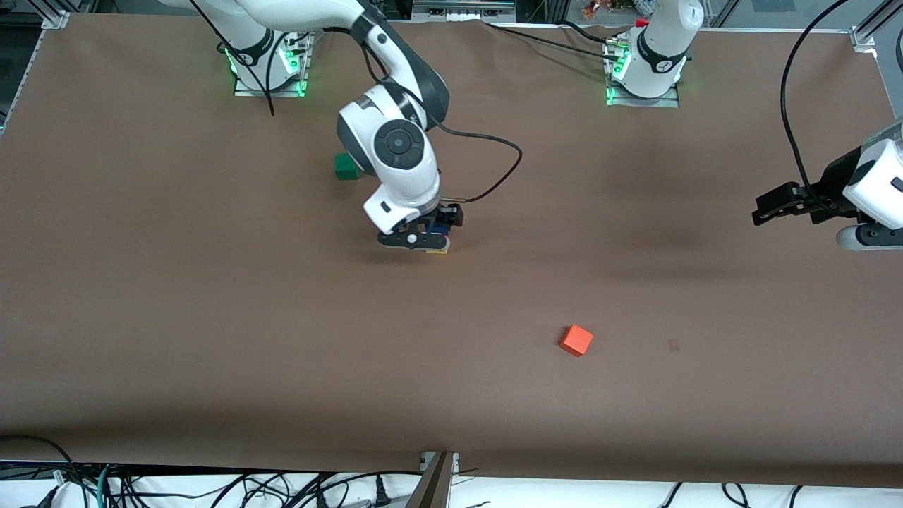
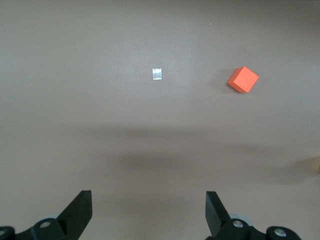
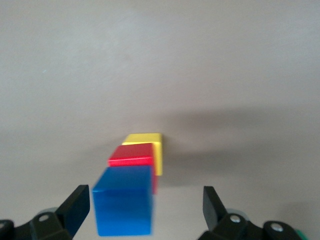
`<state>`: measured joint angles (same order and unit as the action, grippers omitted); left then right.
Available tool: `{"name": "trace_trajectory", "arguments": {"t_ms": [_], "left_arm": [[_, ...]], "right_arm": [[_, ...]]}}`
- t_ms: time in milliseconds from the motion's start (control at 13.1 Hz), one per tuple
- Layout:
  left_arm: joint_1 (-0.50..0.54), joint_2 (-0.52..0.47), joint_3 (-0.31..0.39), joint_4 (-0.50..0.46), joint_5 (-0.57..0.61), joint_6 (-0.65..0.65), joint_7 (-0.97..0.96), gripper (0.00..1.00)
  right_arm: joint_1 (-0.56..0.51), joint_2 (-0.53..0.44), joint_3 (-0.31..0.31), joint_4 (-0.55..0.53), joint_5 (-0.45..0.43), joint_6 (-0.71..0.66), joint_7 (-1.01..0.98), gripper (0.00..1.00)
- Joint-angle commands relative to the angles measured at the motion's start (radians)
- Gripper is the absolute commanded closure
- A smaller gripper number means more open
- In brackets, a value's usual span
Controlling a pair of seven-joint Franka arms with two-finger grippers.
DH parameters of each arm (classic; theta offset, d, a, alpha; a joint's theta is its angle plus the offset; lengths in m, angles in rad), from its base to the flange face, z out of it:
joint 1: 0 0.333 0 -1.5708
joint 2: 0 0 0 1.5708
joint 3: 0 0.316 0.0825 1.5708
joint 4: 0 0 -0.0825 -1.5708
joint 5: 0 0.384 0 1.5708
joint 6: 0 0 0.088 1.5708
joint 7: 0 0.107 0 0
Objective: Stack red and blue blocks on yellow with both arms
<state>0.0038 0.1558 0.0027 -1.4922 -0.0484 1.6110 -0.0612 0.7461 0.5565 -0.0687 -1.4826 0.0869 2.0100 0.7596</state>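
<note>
In the right wrist view the blue block (image 3: 122, 202) sits on the red block (image 3: 131, 156), which sits on the yellow cube (image 3: 145, 140), making one stack on the table. My right gripper (image 3: 145, 197) is open with its fingers on either side of the blue block, which is closer to one finger. In the front view the right gripper (image 1: 427, 238) covers the stack; only a bit of the blue block (image 1: 441, 228) and the yellow cube (image 1: 441, 250) show. My left gripper (image 1: 765, 209) is open and empty, waiting over the left arm's end of the table (image 2: 148, 200).
An orange-red cube (image 1: 577, 340) lies nearer the front camera than the stack and also shows in the left wrist view (image 2: 243, 80). A green cube (image 1: 345, 166) lies farther from the camera, by the right arm's wrist. A small tape mark (image 2: 157, 74) is on the brown table.
</note>
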Motion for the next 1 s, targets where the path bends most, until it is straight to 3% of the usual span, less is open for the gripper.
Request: {"name": "trace_trajectory", "arguments": {"t_ms": [0, 383, 766, 920], "left_arm": [[-0.002, 0.014, 0.002, 0.066, -0.011, -0.017, 0.012, 0.00], [0.002, 0.018, 0.007, 0.079, -0.010, -0.102, 0.009, 0.00], [0.004, 0.019, 0.000, 0.086, 0.065, -0.102, 0.011, 0.00], [0.013, 0.016, 0.000, 0.086, 0.050, -0.100, 0.015, 0.00]], "right_arm": [[-0.010, -0.133, -0.066, -0.018, 0.001, -0.124, -0.026, 0.00], [-0.011, -0.337, -0.129, -0.031, 0.002, -0.338, -0.157, 0.00], [-0.011, -0.506, -0.273, -0.042, 0.002, -0.499, -0.354, 0.00], [-0.011, -0.597, -0.302, -0.125, -0.002, -0.519, -0.362, 0.00]]}}
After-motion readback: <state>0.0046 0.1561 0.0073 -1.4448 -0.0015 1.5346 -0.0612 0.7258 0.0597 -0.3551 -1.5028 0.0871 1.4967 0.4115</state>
